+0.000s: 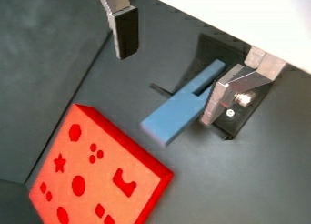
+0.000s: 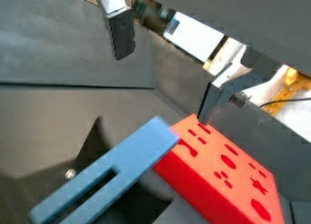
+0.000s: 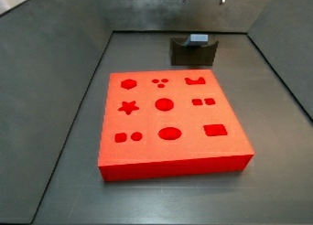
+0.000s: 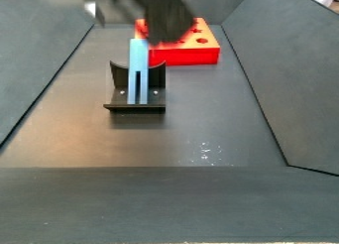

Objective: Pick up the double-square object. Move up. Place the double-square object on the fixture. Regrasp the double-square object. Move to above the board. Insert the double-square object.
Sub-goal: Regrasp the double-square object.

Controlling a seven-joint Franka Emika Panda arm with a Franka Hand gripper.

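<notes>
Fingers hang spread wide, nothing between the pads, and the gripper hovers above the floor. Directly beneath it, the double-square object stands in the fixture, its slate-blue bar leaning up out of the dark notch; a side view shows the bar upright in the bracket. Farther off, beyond the fixture, the board lies flat, cut-outs facing up.

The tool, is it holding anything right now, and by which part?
Nothing. The tool is open above the fixture; the blue bar stands in the fixture, its fingers clear of it.
</notes>
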